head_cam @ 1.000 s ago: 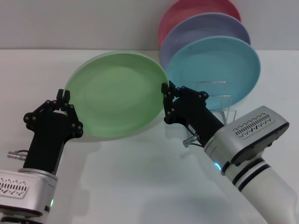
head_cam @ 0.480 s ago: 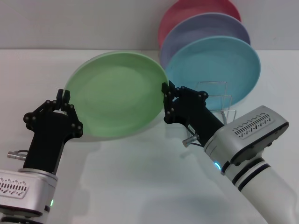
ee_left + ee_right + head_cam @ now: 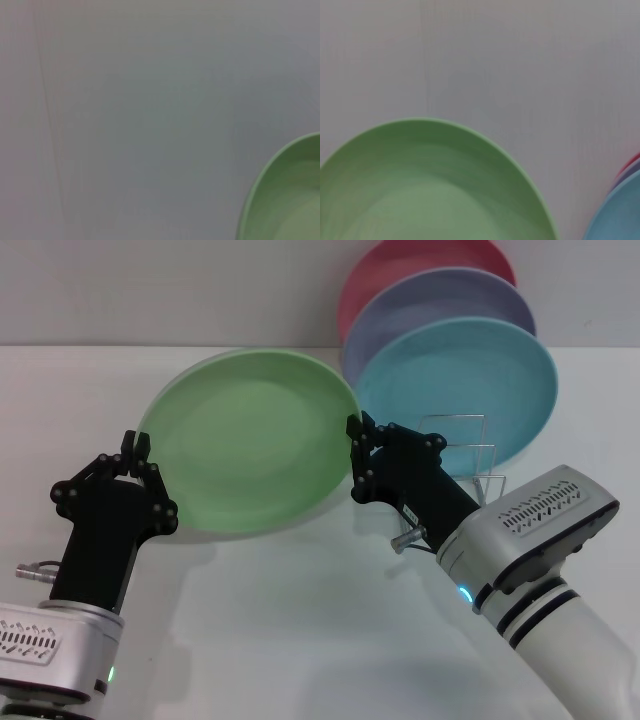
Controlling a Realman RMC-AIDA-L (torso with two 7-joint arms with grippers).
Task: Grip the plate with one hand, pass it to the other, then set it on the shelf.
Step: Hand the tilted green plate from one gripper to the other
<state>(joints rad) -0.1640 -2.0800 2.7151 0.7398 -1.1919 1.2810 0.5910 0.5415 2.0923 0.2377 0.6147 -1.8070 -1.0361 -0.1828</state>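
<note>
A white counter (image 3: 300, 640) runs back to a pale grey wall. At nine o'clock the left claw (image 3: 140, 475) pinches the rim of the light green plate (image 3: 250, 440), held tilted above the counter. At three o'clock of the plate, the right claw (image 3: 358, 458) clamps its opposite edge. Further right, turquoise (image 3: 470, 390), lavender (image 3: 440, 300) and pink plates (image 3: 400, 265) stand in the wire shelf (image 3: 475, 465).

Plate (image 3: 250, 443): raised above the counter (image 3: 300, 640), tilted, between left tool (image 3: 135, 455) at its left edge and right tool (image 3: 355, 445) at its right edge. Shelf (image 3: 470, 465): right of the plate, behind the right tool, carrying three upright plates (image 3: 470, 390) stacked front to back.
</note>
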